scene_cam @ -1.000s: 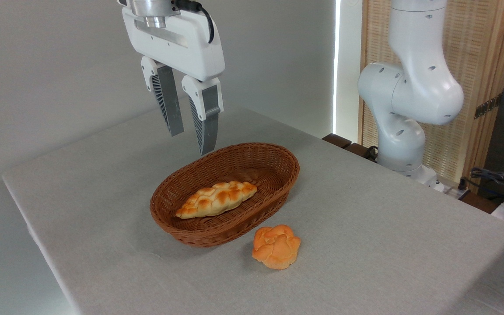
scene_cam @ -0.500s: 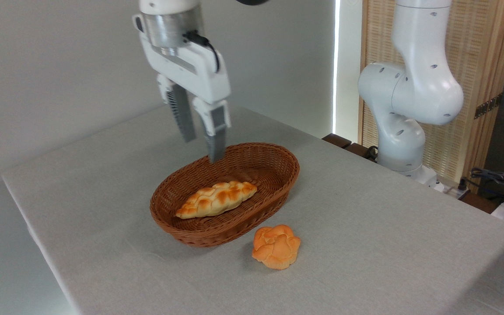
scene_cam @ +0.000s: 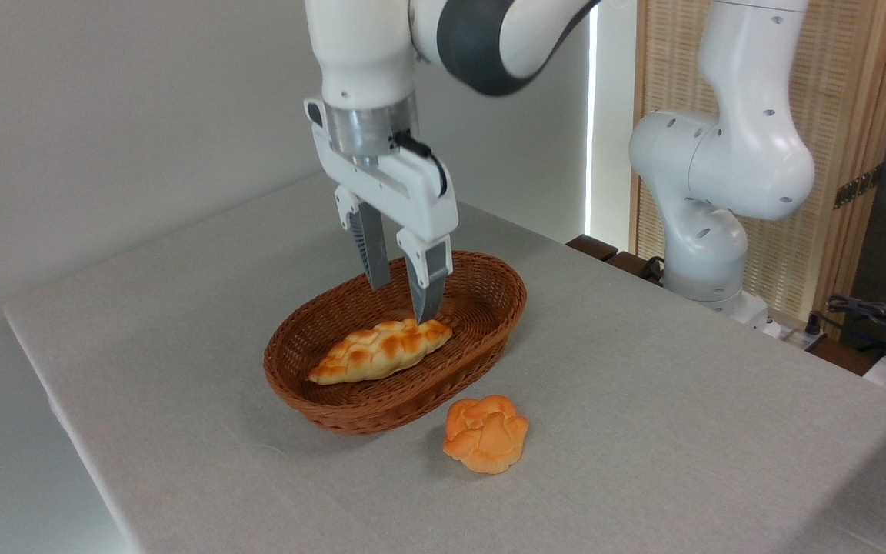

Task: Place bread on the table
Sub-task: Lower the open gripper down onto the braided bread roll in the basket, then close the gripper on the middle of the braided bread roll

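The bread (scene_cam: 380, 350), a long braided loaf with golden-brown patches, lies inside the brown wicker basket (scene_cam: 489, 327) on the grey table (scene_cam: 181, 308). My gripper (scene_cam: 403, 302) hangs open just above the loaf's right end, fingers pointing down. The nearer fingertip (scene_cam: 428, 308) is close over the crust. The farther finger (scene_cam: 372, 258) stands behind it over the basket. Nothing is held between them.
A small round orange knotted bun (scene_cam: 486, 433) sits on the table in front of the basket's right end. The arm's white base (scene_cam: 708, 231) stands at the table's far right corner, with cables (scene_cam: 874, 315) beyond it.
The gripper has come down and to the right, from high above the basket's back-left rim to just over the loaf. Its fingers stay open. Bread and bun have not moved.
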